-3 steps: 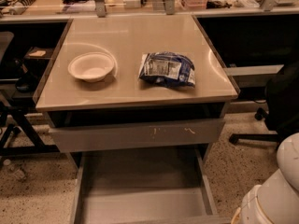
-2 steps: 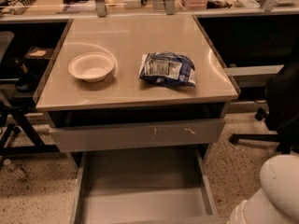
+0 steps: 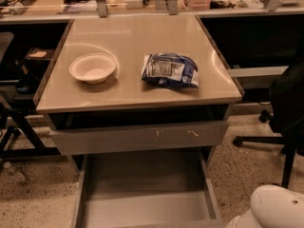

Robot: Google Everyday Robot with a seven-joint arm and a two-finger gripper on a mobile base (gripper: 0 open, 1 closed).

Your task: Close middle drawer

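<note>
**Middle drawer pulled out, near end cut off by the frame**

The middle drawer (image 3: 142, 198) is seen drawn out toward the near side, below the table top (image 3: 137, 103). Its long, shallow grey metal tray is laid open to view. Its near end is cut off by the lower edge of the frame, so little of its flat front can be made out beyond a pale strip. The far part of the tray is shaded under the drawer above.

The gripper is not caught in the view, so whether its jaws are released or clenched cannot be told. Only a smooth, white, rounded part of the robot (image 3: 278, 207) is seen in the near right corner, itself cropped.

Above the tray, a taller grey drawer front (image 3: 137, 137) is marked with pale scratches right of its middle. A dark gap is seen between it and the table top.

The table top is a smooth, glossy beige slab with square far corners. On it, a shallow round off-white bowl (image 3: 93, 68) is set to the left. A crumpled blue and white foil bag (image 3: 170, 71) lies to the right, apart from the bowl; its print cannot be read.

A dark office chair (image 3: 285, 108) is partly cropped at the right. The floor (image 3: 38, 198) is speckled. The cluttered far counter (image 3: 57, 6) is hard to make out.
</note>
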